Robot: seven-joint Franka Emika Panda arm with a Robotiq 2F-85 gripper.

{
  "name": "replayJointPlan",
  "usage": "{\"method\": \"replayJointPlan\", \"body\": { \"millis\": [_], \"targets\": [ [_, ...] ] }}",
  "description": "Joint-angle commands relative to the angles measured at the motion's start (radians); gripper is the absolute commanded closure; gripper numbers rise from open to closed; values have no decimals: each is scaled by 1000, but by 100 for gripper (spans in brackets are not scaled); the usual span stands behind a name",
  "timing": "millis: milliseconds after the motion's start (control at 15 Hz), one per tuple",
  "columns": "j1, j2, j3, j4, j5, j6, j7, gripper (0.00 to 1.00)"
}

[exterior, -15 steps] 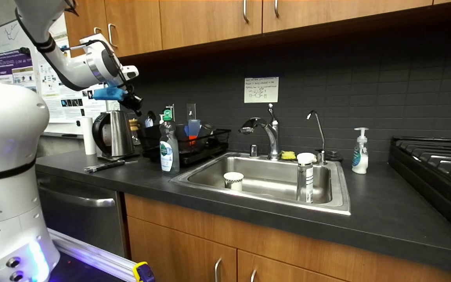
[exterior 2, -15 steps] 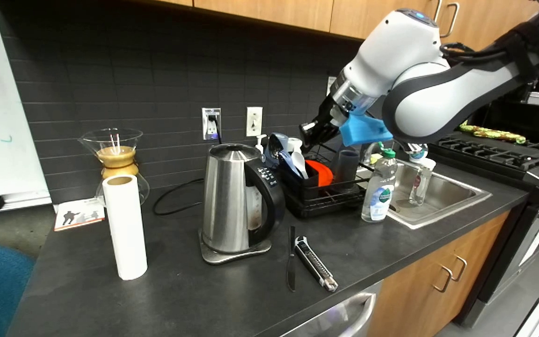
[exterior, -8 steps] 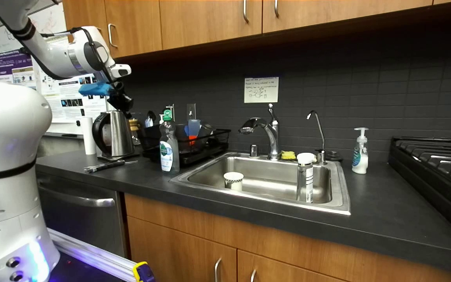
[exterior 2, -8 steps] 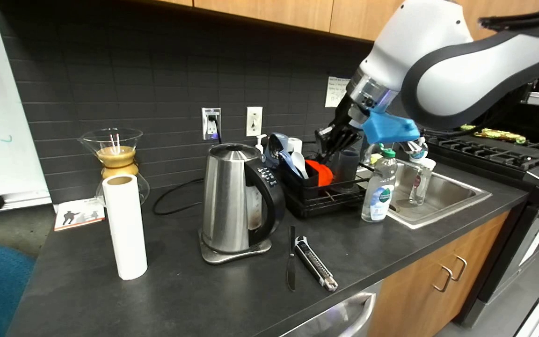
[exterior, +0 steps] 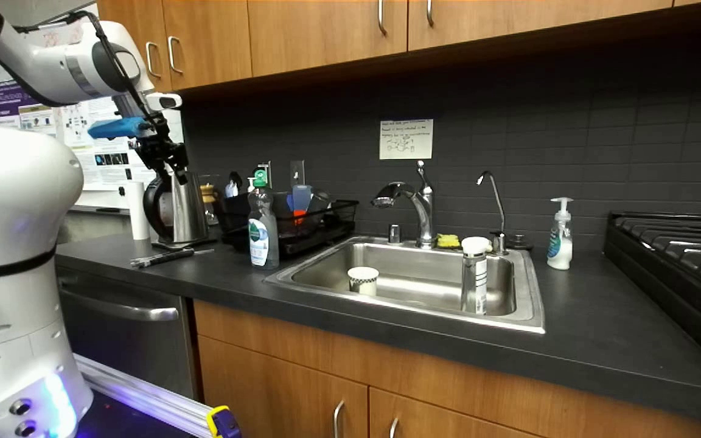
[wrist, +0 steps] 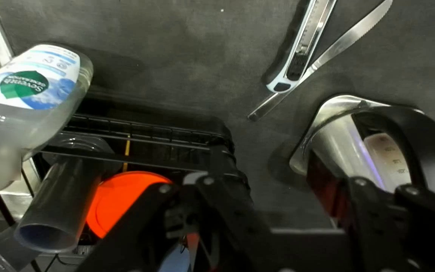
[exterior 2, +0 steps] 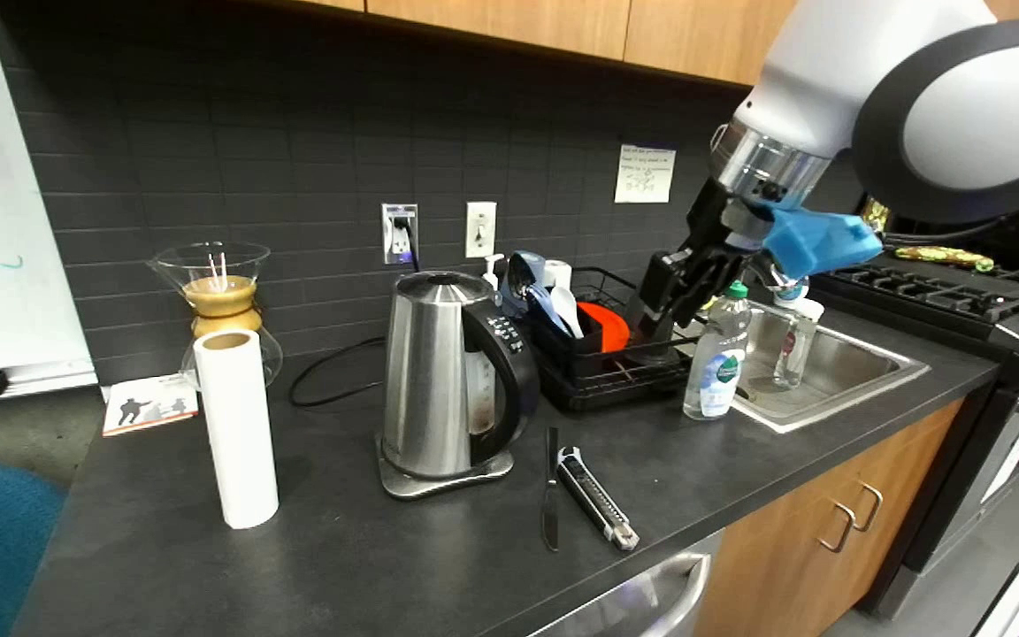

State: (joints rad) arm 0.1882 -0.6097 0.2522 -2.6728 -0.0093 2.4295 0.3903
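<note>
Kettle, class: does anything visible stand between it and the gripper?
Nothing visible does. In the wrist view, one finger of the open gripper overlaps the kettle, no object between; the dish rack stands opposite.

kettle (exterior 2: 434, 380) beside dish rack (exterior 2: 620, 391), bottle (exterior 2: 716, 367) before it, tumbler (wrist: 60, 200) apparently inside.

"What did the things stand on?"
"A dark countertop (exterior 2: 386, 571). A steel kettle (exterior 2: 425, 380) stood there on its base (exterior 2: 405, 482), near a table knife (exterior 2: 551, 495) and a box cutter (exterior 2: 598, 499)."
"What else was there?"
"A black dish rack (exterior 2: 577, 394), a green-capped soap bottle (exterior 2: 717, 358) and an upright white roll (exterior 2: 237, 433)."
</note>
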Motion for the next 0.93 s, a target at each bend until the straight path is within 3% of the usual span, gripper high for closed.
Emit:
{"method": "replayJointPlan", "body": {
  "millis": [0,133,867],
  "targets": [
    [32,-100,-12,-45,53,-84,-60,10],
    [44,-137,-22,-57,75,-131,-87,1],
    [33,-308,-106,-97,159,-345,-203,0]
  ]
}}
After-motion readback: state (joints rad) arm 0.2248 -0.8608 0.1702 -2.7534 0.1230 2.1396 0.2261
